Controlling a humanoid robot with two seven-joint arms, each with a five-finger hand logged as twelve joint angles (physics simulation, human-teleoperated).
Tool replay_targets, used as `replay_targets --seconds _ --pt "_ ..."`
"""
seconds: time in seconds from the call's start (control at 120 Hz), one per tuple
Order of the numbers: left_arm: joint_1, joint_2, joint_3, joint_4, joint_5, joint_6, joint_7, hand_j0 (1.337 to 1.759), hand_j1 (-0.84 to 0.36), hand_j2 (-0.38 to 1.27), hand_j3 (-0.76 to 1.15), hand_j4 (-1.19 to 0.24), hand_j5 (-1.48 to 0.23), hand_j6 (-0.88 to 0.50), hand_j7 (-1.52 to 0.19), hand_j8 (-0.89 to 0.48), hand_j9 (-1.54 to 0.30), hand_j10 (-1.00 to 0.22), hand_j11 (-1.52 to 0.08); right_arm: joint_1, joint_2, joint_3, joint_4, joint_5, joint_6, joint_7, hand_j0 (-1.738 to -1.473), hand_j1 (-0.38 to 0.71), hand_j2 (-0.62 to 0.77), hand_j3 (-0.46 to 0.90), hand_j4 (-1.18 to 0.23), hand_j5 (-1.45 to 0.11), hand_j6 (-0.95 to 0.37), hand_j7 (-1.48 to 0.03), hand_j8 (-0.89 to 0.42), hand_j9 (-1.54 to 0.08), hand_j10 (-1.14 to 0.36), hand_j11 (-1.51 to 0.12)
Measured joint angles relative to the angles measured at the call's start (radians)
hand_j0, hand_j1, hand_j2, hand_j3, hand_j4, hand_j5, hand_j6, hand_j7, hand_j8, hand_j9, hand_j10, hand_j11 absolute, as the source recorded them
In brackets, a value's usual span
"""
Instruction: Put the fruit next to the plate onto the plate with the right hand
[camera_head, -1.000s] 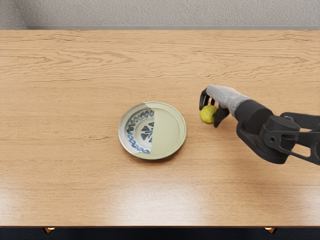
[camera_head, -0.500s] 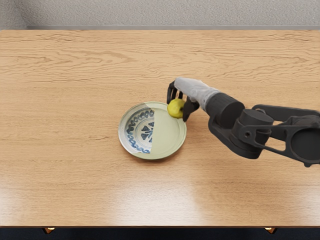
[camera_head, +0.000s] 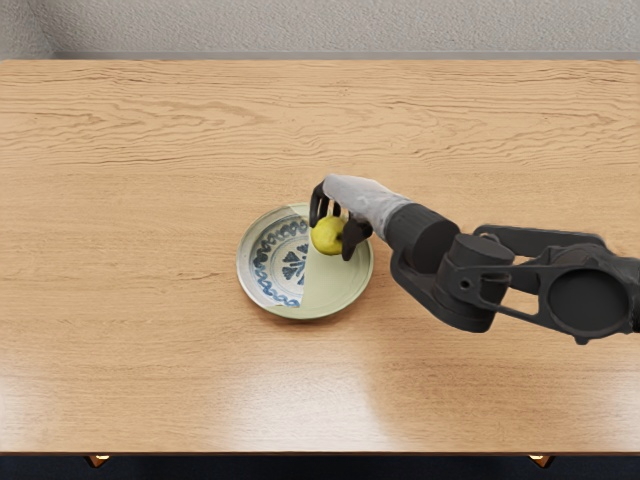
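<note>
We see a wooden counter (camera_head: 150, 150) filling the view, with pale grain running across it. Near its middle lies a round plate (camera_head: 335, 285), its left half painted with a blue pattern and its right half plain cream. Over the plate's upper part, close to the line where the two halves meet, sits the fruit (camera_head: 327, 236), small, round and yellow-green. We cannot tell whether it rests on the plate's surface or hangs just above it.

The right hand (camera_head: 350, 205) is curled around the fruit from above. Its dark fingers (camera_head: 318, 205) wrap down on the fruit's far and left sides, and the thumb (camera_head: 353, 240) presses in from the right, so the fruit is pinched between them. The pale grey back of the hand faces up and slopes down to the left. Behind it, the wrist joins a thick dark forearm (camera_head: 440, 265), which runs down and to the right, low above the counter, to a bulky joint and off the right edge.
</note>
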Motion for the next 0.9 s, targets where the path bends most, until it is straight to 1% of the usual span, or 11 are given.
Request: replay_targets --seconds 0.133,0.233,0.35,0.417,0.483,0.583,0.642,0.667,0.767,0.825,0.9 --pt "0.001 0.000 0.000 0.000 0.000 0.000 0.000 1.658 0.35 0.00 0.00 0.00 0.00 0.00 0.00 0.00 0.00 0.00 0.00 -0.018 0.008 0.001 -0.007 -0.001 -0.002 0.000 -1.658 0.31 0.55 0.00 -0.69 -0.97 -0.49 -0.94 -0.50 -0.96 -0.70 -0.97" --pt "0.000 0.000 0.000 0.000 0.000 0.000 0.000 1.658 0.35 0.00 0.00 0.00 0.00 0.00 0.00 0.00 0.00 0.00 0.00 -0.046 0.016 0.050 -0.007 -0.002 -0.006 0.000 -1.658 0.07 0.34 0.00 -0.43 -0.61 -0.31 -0.59 -0.32 -0.61 -0.44 -0.61" --pt "0.000 0.000 0.000 0.000 0.000 0.000 0.000 1.658 0.35 0.00 0.00 0.00 0.00 0.00 0.00 0.00 0.00 0.00 0.00 -0.072 0.004 0.162 0.020 0.020 0.058 0.000 -1.658 -0.11 0.19 0.00 -0.25 -0.35 -0.18 -0.34 -0.19 -0.35 -0.26 -0.35" --pt "0.000 0.000 0.000 0.000 0.000 0.000 0.000 1.658 0.35 0.00 0.00 0.00 0.00 0.00 0.00 0.00 0.00 0.00 0.00 -0.084 -0.038 0.289 0.033 0.147 0.201 0.000 -1.658 -0.17 0.14 0.00 -0.19 -0.26 -0.14 -0.25 -0.14 -0.26 -0.19 -0.26" --pt "0.000 0.000 0.000 0.000 0.000 0.000 0.000 1.658 0.35 0.00 0.00 0.00 0.00 0.00 0.00 0.00 0.00 0.00 0.00 -0.090 -0.120 0.395 0.035 0.326 0.357 0.000 -1.658 -0.21 0.10 0.00 -0.14 -0.19 -0.10 -0.19 -0.11 -0.19 -0.14 -0.19" --pt "0.000 0.000 0.000 -0.001 0.000 0.000 0.000 1.658 0.35 0.00 0.00 0.00 0.00 0.00 0.00 0.00 0.00 0.00 0.00 -0.094 -0.256 0.490 -0.004 0.594 0.626 0.000 -1.658 -0.26 0.06 0.00 -0.09 -0.13 -0.07 -0.12 -0.07 -0.13 -0.09 -0.13" --pt "0.000 0.000 0.000 0.000 0.000 0.000 0.000 1.658 0.35 0.00 0.00 0.00 0.00 0.00 0.00 0.00 0.00 0.00 0.00 -0.094 -0.340 0.519 -0.042 0.720 0.735 0.001 -1.658 -0.28 0.04 0.00 -0.07 -0.10 -0.06 -0.10 -0.06 -0.10 -0.07 -0.10" --pt "0.000 0.000 0.000 0.000 0.000 0.000 0.000 1.658 0.35 0.00 0.00 0.00 0.00 0.00 0.00 0.00 0.00 0.00 0.00 -0.095 -0.371 0.527 -0.064 0.757 0.766 0.013 -1.658 -0.28 0.04 0.00 -0.07 -0.09 -0.05 -0.09 -0.05 -0.09 -0.07 -0.09" --pt "0.001 0.000 0.000 0.000 0.000 0.000 0.000 1.658 0.35 0.00 0.00 0.00 0.00 0.00 0.00 0.00 0.00 0.00 0.00 -0.096 -0.473 0.543 -0.155 0.864 0.837 0.095 -1.658 -0.30 0.02 0.00 -0.05 -0.06 -0.04 -0.06 -0.04 -0.06 -0.05 -0.06" --pt "0.001 0.000 -0.001 -0.001 0.000 0.000 0.000 1.658 0.35 0.00 0.00 0.00 0.00 0.00 0.00 0.00 0.00 0.00 0.00 -0.098 -0.507 0.541 -0.205 0.894 0.856 0.157 -1.658 -0.31 0.02 0.00 -0.04 -0.05 -0.03 -0.05 -0.03 -0.05 -0.04 -0.05" --pt "0.001 0.000 -0.001 0.000 0.000 0.000 0.000 1.658 0.35 0.00 0.00 0.00 0.00 0.00 0.00 0.00 0.00 0.00 0.00 -0.099 -0.527 0.531 -0.241 0.914 0.869 0.202 -1.658 -0.32 0.01 0.00 -0.03 -0.04 -0.03 -0.04 -0.03 -0.04 -0.03 -0.04"
